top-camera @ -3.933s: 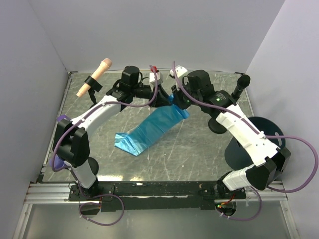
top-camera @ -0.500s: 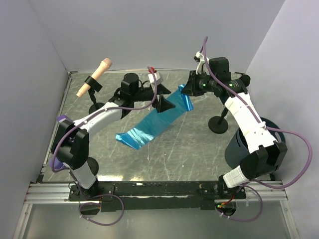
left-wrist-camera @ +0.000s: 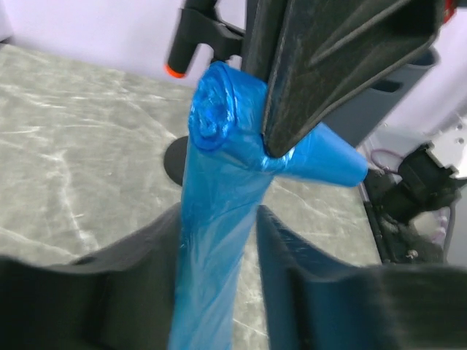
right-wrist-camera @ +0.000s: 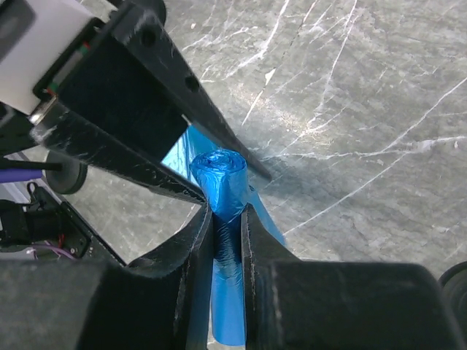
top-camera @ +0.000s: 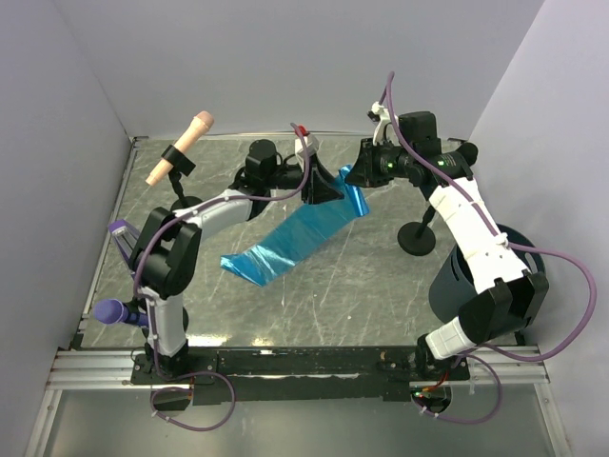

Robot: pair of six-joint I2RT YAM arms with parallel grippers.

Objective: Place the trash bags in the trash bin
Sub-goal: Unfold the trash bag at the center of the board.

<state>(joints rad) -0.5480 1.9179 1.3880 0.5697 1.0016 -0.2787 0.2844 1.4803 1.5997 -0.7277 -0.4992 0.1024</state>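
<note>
Rolled trash bag (right-wrist-camera: 219, 173) clamped in right pincer (right-wrist-camera: 228, 214), sheet between left pincer (left-wrist-camera: 217, 222)

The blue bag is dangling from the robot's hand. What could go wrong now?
1. The trash bag has a long tail drooping to the table. On the way to the trash bin it might catch the black stand base in between.
2. The right gripper pinches only the rolled end, so the bag might slip or unroll.
3. The left gripper crowds that same spot. A tug could tear the thin film.
</note>
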